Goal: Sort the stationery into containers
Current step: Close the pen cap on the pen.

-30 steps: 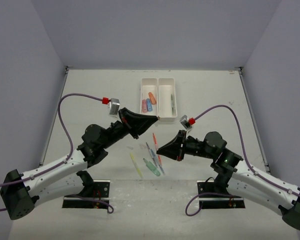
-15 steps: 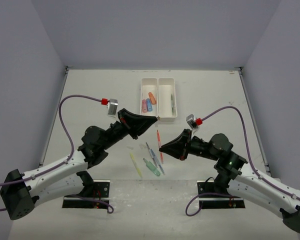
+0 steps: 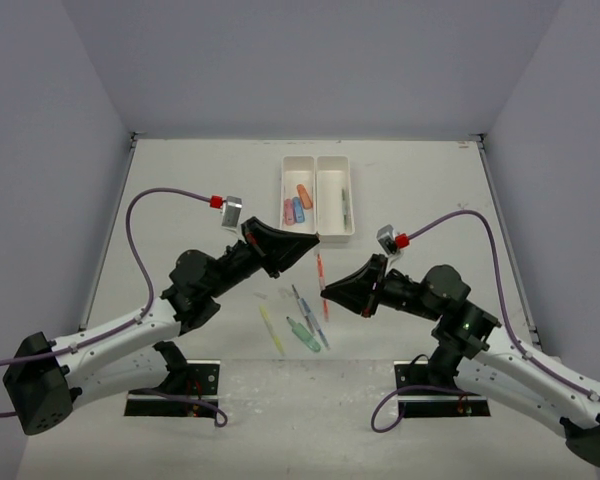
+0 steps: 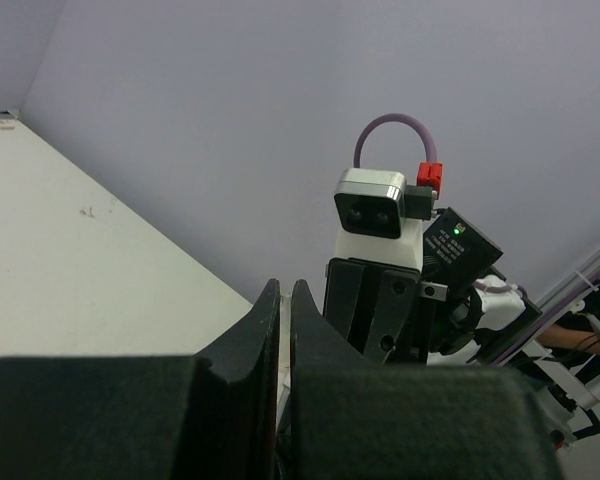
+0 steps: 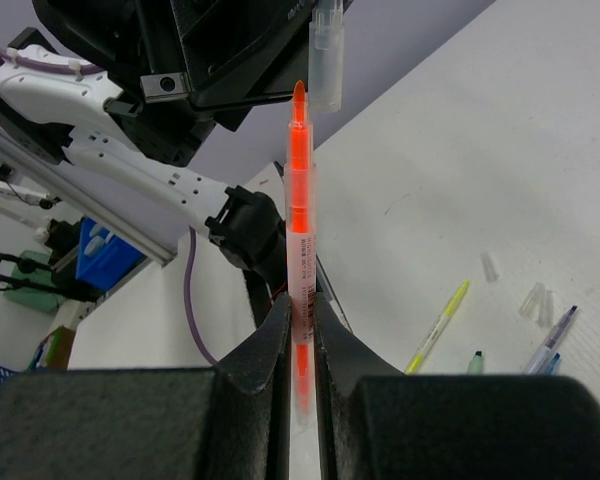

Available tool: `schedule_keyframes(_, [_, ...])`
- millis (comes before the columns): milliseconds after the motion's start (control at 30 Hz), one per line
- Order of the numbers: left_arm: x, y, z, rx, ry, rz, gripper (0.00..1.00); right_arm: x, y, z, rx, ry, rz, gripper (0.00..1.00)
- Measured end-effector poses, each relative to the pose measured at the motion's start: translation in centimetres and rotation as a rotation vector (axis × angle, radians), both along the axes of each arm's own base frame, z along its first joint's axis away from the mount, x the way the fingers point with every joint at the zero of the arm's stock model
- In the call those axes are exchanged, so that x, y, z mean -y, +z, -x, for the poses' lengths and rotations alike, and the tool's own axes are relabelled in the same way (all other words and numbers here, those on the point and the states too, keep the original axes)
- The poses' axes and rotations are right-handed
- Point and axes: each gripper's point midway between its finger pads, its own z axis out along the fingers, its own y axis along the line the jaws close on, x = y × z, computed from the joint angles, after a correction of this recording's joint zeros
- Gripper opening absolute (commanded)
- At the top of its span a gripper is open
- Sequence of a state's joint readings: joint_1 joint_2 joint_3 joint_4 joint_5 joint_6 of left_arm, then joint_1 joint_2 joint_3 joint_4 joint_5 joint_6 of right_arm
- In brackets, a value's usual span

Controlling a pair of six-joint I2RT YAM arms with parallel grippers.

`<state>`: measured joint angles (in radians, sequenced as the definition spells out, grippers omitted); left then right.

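Black fingers of the right gripper pinch an orange-red pen, bare nib up, lifted over the middle of the table. The left gripper has its fingers pressed together, and a clear cap juts from its tip just beside the nib.

Capping looks like the step in hand. Line the nib up with the cap's mouth on one axis, push slowly and straight, and keep both grips firm so neither piece twists. The pen then belongs in the white tray by the far edge.

Counted: one tray with two compartments. The left one holds three chunky pieces, a pink piece, a blue piece and an orange piece. The right one holds a dark pen. Toward the near edge lie one yellow pen, one green piece, apparently two bluish pens and at least two loose caps.
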<state>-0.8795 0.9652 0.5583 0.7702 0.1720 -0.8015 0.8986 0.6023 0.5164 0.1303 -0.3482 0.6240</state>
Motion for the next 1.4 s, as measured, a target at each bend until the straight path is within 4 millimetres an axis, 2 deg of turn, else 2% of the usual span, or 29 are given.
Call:
schedule_keyframes(367, [-0.3, 0.4, 0.0, 0.004, 0.012, 0.010, 0.00, -0.9, -1.2, 0.1, -0.026, 0.039, 0.056, 0.00])
schedule_keyframes(1400, [0.1, 0.3, -0.4, 0.001, 0.010, 0.025, 0.00, 0.2, -0.1, -0.9, 0.005, -0.053, 0.046, 0.00])
